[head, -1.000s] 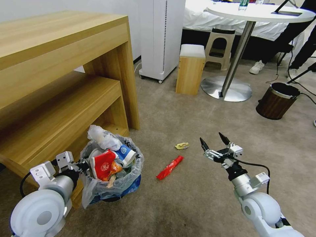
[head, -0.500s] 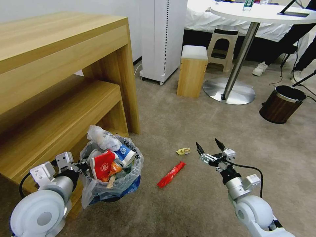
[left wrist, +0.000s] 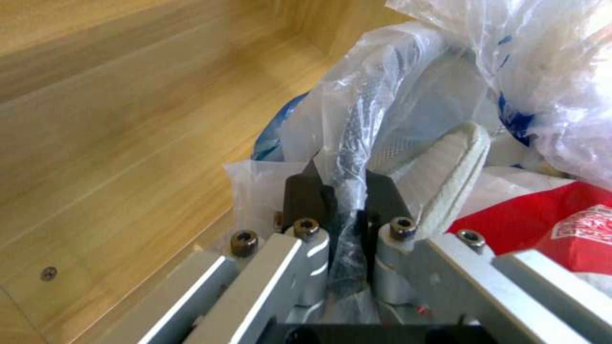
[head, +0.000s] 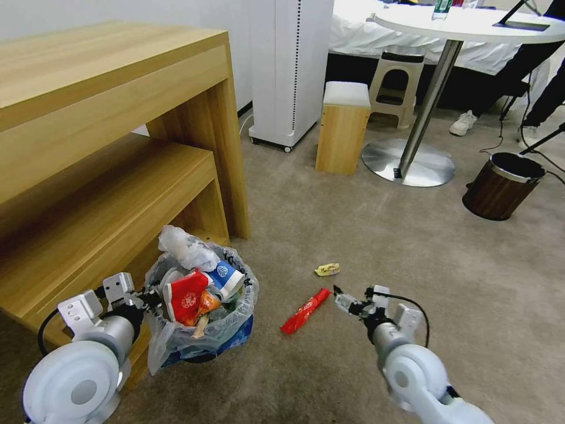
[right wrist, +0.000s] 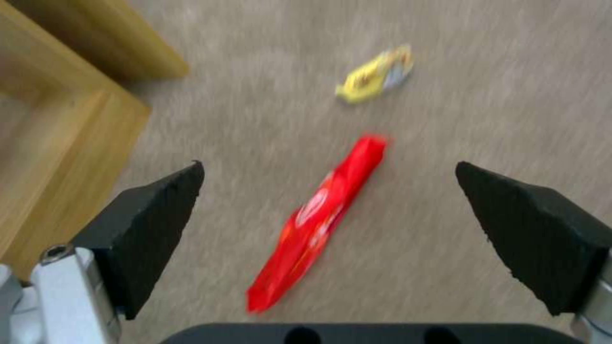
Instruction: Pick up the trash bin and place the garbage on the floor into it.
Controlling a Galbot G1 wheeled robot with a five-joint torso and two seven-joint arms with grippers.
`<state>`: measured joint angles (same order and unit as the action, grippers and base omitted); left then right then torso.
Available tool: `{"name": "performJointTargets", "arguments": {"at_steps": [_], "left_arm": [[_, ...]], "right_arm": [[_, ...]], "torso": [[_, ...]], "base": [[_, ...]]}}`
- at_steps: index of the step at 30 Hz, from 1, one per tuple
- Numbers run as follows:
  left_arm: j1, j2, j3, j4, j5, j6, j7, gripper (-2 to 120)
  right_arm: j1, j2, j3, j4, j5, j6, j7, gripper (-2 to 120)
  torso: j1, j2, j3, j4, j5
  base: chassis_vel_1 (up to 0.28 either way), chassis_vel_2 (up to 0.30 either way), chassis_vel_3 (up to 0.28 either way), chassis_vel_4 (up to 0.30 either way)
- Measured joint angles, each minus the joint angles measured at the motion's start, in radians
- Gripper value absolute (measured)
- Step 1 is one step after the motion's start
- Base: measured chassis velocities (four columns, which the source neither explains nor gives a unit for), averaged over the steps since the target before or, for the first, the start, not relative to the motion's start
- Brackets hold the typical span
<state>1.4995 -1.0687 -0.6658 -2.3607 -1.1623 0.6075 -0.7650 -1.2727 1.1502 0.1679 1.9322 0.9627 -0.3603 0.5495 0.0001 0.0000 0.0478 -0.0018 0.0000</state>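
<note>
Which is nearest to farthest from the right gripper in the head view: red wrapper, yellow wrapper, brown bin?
From the right gripper:
1. Red wrapper, on the carpet just to its left.
2. Yellow wrapper, on the carpet ahead of it.
3. Brown bin, far off to the right by the round table's base.

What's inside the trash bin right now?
The trash bin holds a red paper cup, a blue-and-white paper cup, a white slipper and crumpled clear plastic. Anything deeper is covered.
</note>
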Motion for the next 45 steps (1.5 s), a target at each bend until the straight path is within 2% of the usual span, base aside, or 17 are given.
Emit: {"name": "performJointTargets", "arguments": {"at_steps": [11,18,31,45], "left_arm": [[0.0,-0.002,0.012,0.001,0.008,0.0,0.001,3],[-0.007,-0.002,0.018,0.006,0.008,0.0,0.002,3],[-0.015,0.001,0.025,0.024,0.008,-0.001,0.015,3],[-0.021,0.006,0.026,0.03,0.008,-0.002,0.02,3]], "right_arm": [[0.096,0.154,-0.081,-0.138,0.124,0.01,0.05,100],[0.145,0.216,-0.113,-0.238,0.105,0.02,0.078,100],[0.201,0.245,-0.085,-0.345,0.043,0.041,0.083,100],[0.271,0.345,-0.081,-0.509,-0.006,0.048,0.045,100]], "torso": [[0.0,0.0,0.0,-0.0001,-0.0002],[0.0,0.0,0.0,-0.0001,0.0],[0.0,0.0,0.0,-0.0002,-0.0001],[0.0,0.0,0.0,-0.0001,0.0]], "base": [[0.0,0.0,0.0,0.0],[0.0,0.0,0.0,0.0],[0.0,0.0,0.0,0.0],[0.0,0.0,0.0,0.0]]}}
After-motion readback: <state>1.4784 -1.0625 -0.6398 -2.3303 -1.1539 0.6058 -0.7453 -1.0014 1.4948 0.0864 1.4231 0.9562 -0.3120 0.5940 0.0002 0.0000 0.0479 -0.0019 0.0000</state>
